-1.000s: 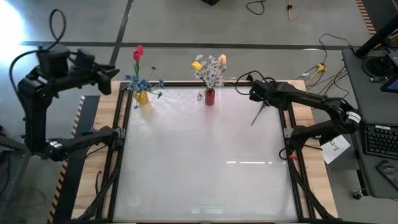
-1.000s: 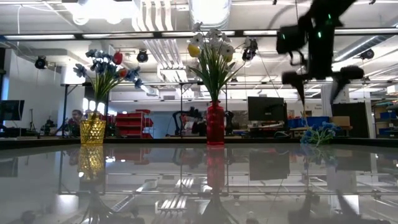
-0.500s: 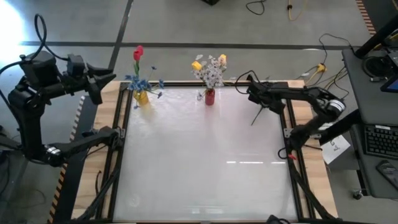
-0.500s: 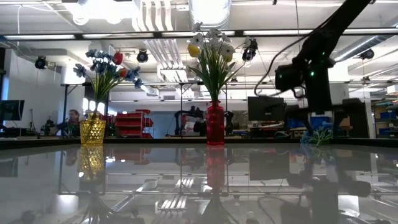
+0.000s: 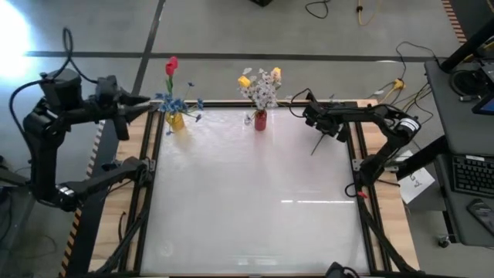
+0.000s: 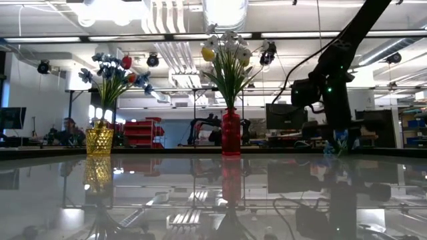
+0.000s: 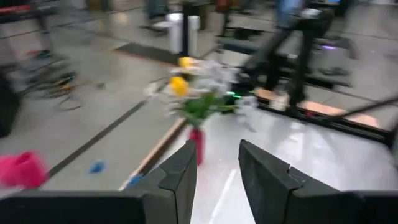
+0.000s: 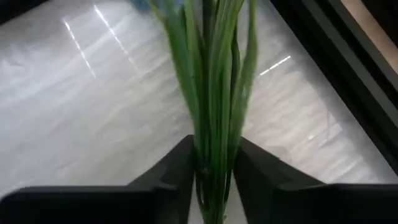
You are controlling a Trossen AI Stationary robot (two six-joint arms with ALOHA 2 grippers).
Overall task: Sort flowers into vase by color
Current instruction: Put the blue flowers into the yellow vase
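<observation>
A blue flower lies on the table near its far right corner, its thin stem (image 5: 316,145) pointing toward the near side and its blue cluster (image 6: 341,141) low on the glass. My right gripper (image 5: 329,128) is down on it, shut on its green stems. A yellow vase (image 5: 175,120) with blue flowers and a red tulip (image 5: 171,66) stands at the far left. A red vase (image 5: 261,120) with white and yellow flowers stands at the far middle. My left gripper (image 7: 216,177) hangs open off the table's left edge, beside the yellow vase. My right gripper pinches the bundle of green stems and leaves (image 8: 214,155) between its two fingers (image 8: 177,168). The fingers come from above, pointing down, and lie across the stems. The flower rests on the table, its free stem end (image 5: 313,152) on the glass.
A black frame rail (image 5: 352,147) runs along the table's right edge just beside my right gripper. Cables (image 5: 401,81) lie beyond the far right corner. The glass top (image 5: 255,201) between the vases and the near edge holds nothing.
My right gripper has come down from well above the table onto the lying blue flower, and its fingers have drawn together on the stems. My left arm has swung a little, its gripper now pointing at the yellow vase.
</observation>
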